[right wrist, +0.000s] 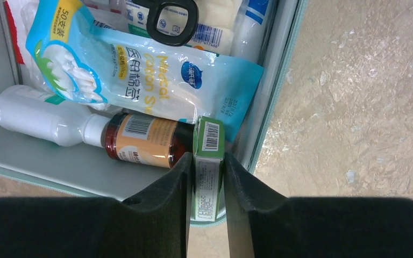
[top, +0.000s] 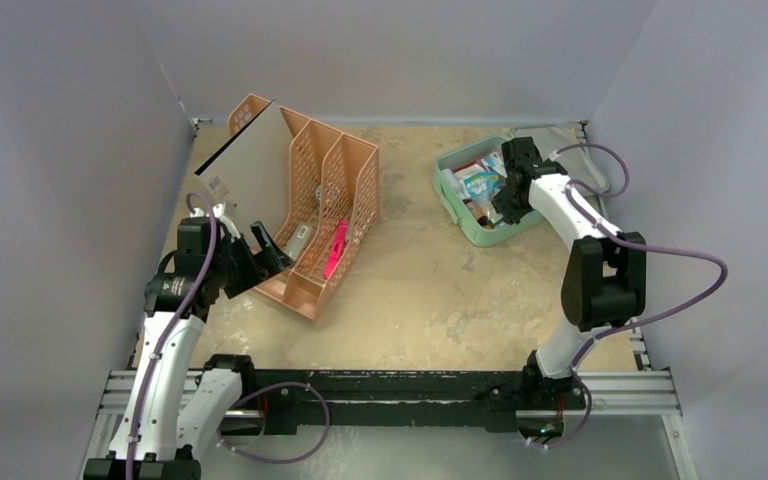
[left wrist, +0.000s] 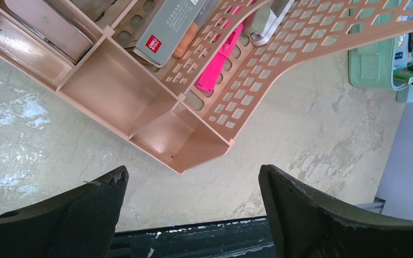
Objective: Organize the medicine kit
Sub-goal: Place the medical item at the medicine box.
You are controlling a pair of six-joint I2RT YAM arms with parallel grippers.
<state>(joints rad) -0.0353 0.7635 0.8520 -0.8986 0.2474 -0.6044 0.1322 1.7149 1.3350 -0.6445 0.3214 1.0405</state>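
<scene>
from above, the mint-green medicine kit (top: 449, 195) lay open at the far right of the counter (top: 440, 290), with the right claw (top: 508, 205) dipped over it. the left claw (top: 272, 252) hung by the near end of the orange rack (top: 355, 170).

the left wrist view showed that claw spread wide above bare counter, nothing between its fingers.

the right wrist view showed the right claw with its fingers either side of a small green box (right wrist: 209, 137) at the kit's corner, just beside a brown bottle (right wrist: 145, 141) and a bag of cotton swabs (right wrist: 156, 80).
</scene>
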